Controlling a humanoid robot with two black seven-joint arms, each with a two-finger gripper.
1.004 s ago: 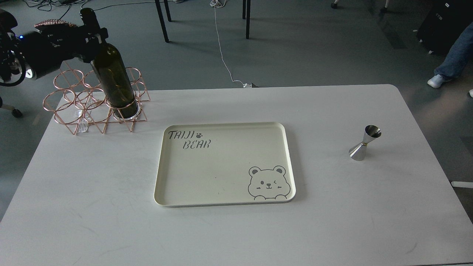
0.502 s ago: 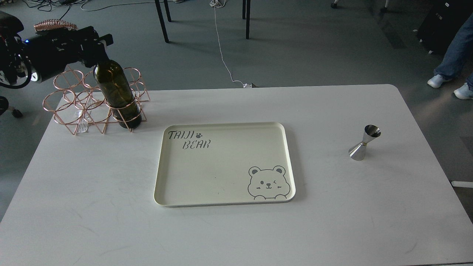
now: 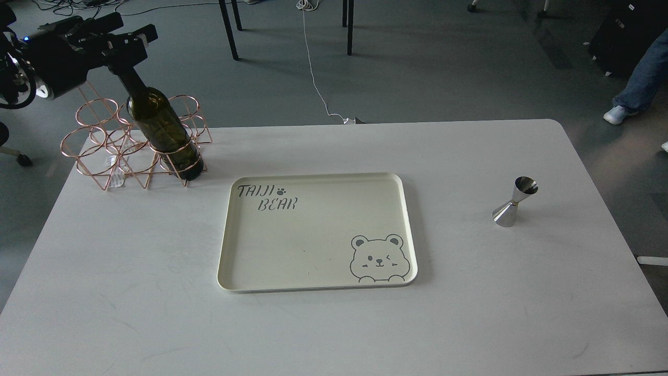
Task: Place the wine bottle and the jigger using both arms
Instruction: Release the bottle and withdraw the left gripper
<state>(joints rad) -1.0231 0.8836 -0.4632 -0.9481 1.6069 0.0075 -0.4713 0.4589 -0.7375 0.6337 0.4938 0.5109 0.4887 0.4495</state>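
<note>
Your table (image 3: pixel 469 313): white, fills the lower frame. Cream tray (image 3: pixel 229 235), centre: empty. Copper wire rack (image 3: pixel 94 156), upper left: holds your wine bottle (image 3: pixel 159 128), tilted, your left gripper (image 3: pixel 122 44) at the neck, whether still holding it unclear. Jigger (image 3: pixel 514 202), right: upright, untouched.

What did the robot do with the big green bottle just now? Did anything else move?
The left pincer lowered the wine bottle into a ring of the copper wire rack, so more of its base now sits inside, and it leans over more. The pincer stays at the neck; whether it has loosened is unclear. The jigger and the cream tray stayed put.
</note>
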